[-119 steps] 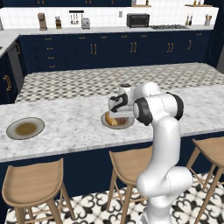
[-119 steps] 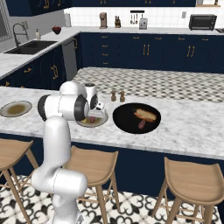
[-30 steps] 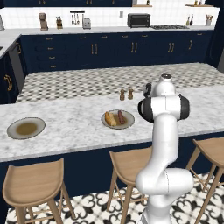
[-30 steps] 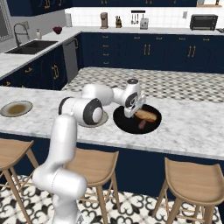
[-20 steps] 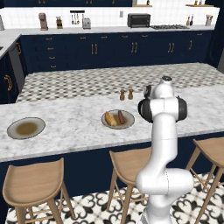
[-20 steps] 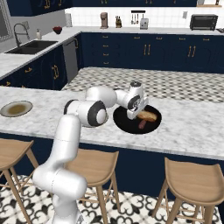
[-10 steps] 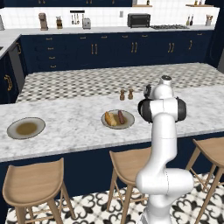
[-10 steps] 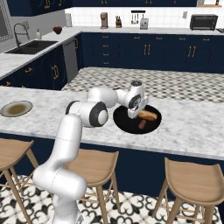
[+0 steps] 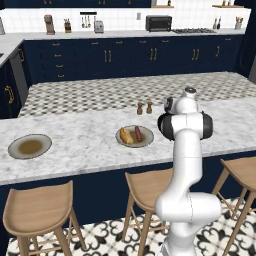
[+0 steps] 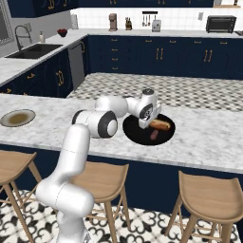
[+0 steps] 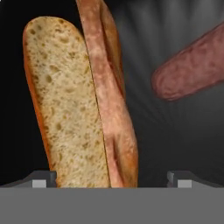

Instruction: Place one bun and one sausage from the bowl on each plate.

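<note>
The black bowl [image 10: 166, 138] sits on the island counter with a bun [image 10: 160, 125] and a sausage [image 10: 154, 135] in it. My gripper [image 10: 144, 125] hangs low over the bowl, open. In the hand view the bun [image 11: 65, 109] stands lengthwise between my fingertips [image 11: 41, 179], crumb face to the left and pinkish-brown crust to the right. The gripper [image 11: 111, 180] is not closed on it. The sausage [image 11: 192, 65] lies apart at the upper right. One grey plate [image 9: 145, 144] holds a bun [image 9: 126, 135] and a sausage [image 9: 138, 134]. A second plate [image 9: 30, 146] stands bare at the far left.
Salt and pepper shakers [image 9: 144, 108] stand behind the filled plate. Wooden stools [image 9: 42, 210] line the near side of the island. The bare plate [image 10: 17, 117] lies far to the left of the bowl, with the filled plate between.
Six seconds ago the gripper was at the filled plate; since then the arm has swung over to the bowl. In the last second it has barely moved, jaws still wide.
</note>
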Available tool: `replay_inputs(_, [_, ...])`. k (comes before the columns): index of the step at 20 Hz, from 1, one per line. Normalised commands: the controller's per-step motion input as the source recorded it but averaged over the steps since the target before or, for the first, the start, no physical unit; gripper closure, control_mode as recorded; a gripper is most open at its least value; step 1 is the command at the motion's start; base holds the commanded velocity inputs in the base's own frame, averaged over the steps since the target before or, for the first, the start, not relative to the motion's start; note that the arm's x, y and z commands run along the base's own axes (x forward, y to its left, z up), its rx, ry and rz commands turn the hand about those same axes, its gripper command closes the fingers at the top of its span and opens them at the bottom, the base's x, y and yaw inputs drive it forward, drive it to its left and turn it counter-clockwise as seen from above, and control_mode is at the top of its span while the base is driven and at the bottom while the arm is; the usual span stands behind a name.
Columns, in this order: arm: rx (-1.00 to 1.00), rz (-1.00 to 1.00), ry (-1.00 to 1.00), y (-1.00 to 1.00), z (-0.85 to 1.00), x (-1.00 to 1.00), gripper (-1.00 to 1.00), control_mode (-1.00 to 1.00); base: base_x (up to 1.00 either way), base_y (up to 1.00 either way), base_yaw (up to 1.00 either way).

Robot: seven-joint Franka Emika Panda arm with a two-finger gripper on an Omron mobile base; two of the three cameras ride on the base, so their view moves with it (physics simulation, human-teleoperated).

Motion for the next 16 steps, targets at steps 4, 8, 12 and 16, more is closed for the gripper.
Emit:
replay_inputs(4, [0.00,0.00,-0.10,-0.01,-0.14,0.00,-1.00,-1.00,0.00,0.00,0.00])
replay_inputs(8, [0.00,0.00,0.00,0.00,0.00,0.00,-1.00,-1.00,0.00,0.00,0.00])
replay_inputs(12, [0.00,0.00,0.00,0.00,0.00,0.00,1.00,-1.00,0.00,0.00,0.00])
replay_inputs(16, [0.00,0.00,0.00,0.00,0.00,0.00,1.00,-1.00,0.00,0.00,0.00])
